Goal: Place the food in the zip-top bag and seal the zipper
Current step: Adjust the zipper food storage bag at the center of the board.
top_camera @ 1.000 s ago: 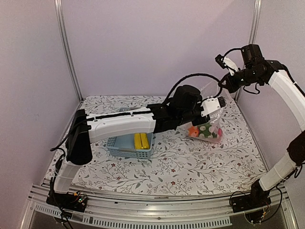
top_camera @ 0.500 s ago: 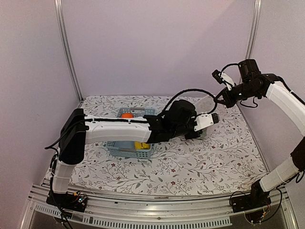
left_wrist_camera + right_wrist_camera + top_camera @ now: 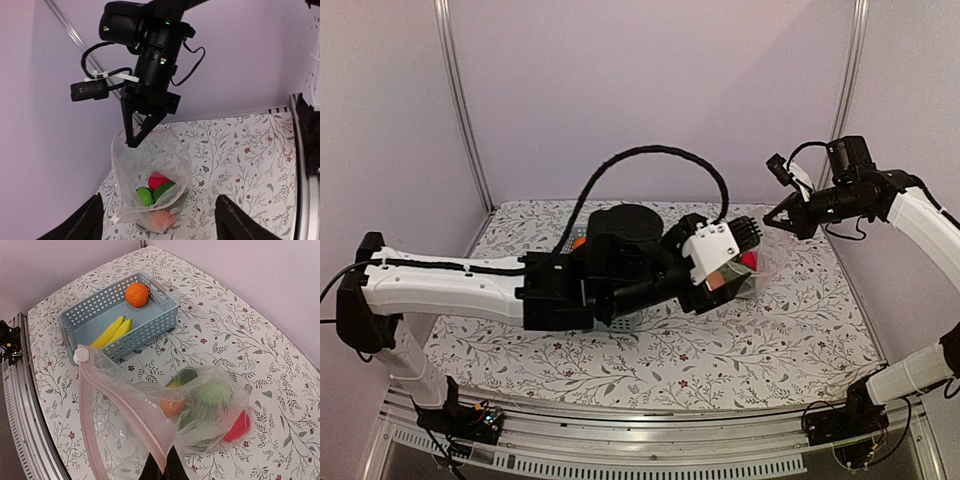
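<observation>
No writing, label, brand, number or sign can be read in any view (only a printed pattern of leaves and small flowers is seen on the floral cloth (image 3: 770,340), which carries no lettering).

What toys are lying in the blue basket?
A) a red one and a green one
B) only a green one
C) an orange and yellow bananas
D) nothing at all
C: the right wrist view shows the orange and the yellow bananas lying in the blue basket, while the red and green pieces sit inside the clear bag.
</observation>
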